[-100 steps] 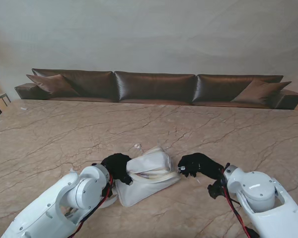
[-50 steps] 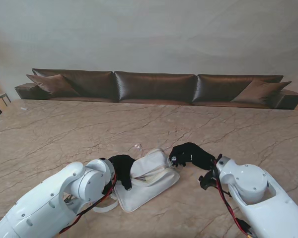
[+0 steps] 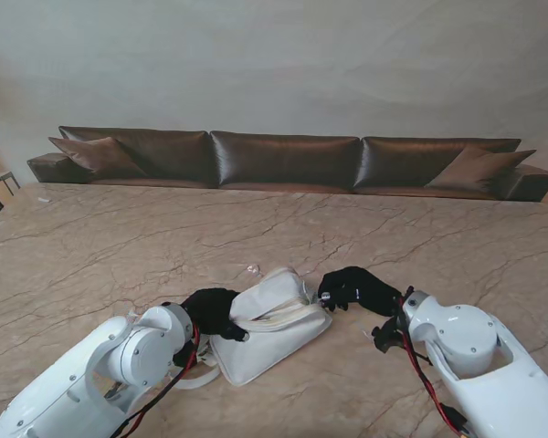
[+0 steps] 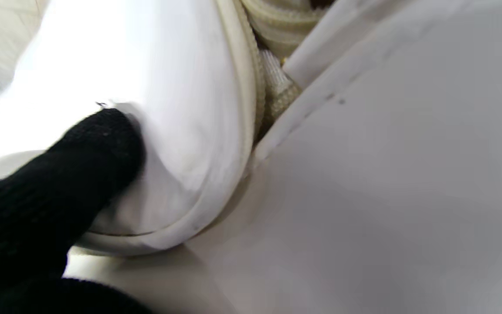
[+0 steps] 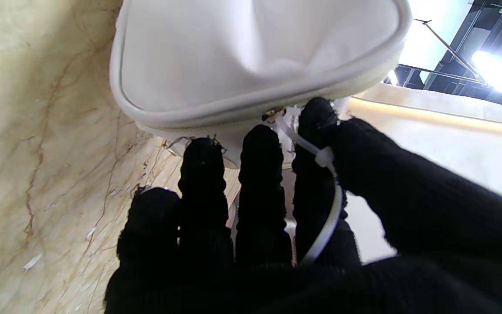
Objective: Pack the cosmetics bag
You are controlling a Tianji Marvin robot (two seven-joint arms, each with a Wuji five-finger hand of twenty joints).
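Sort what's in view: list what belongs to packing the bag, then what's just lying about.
Job:
white cosmetics bag
its zipper pull loop
left hand, holding the bag
right hand, pinching the loop

Lying about:
small clear scrap on the marble table
brown sofa

My right hand (image 5: 277, 226), gloved in black, reaches the end of the white cosmetics bag (image 5: 251, 56), which lies on the marble counter (image 5: 37, 152). My fingers (image 5: 259, 152) press against the seam under its piped edge. A white plastic tie (image 5: 325, 205) runs between forefinger and thumb toward what may be the zipper pull (image 5: 273, 115), though that part is too small to be sure.
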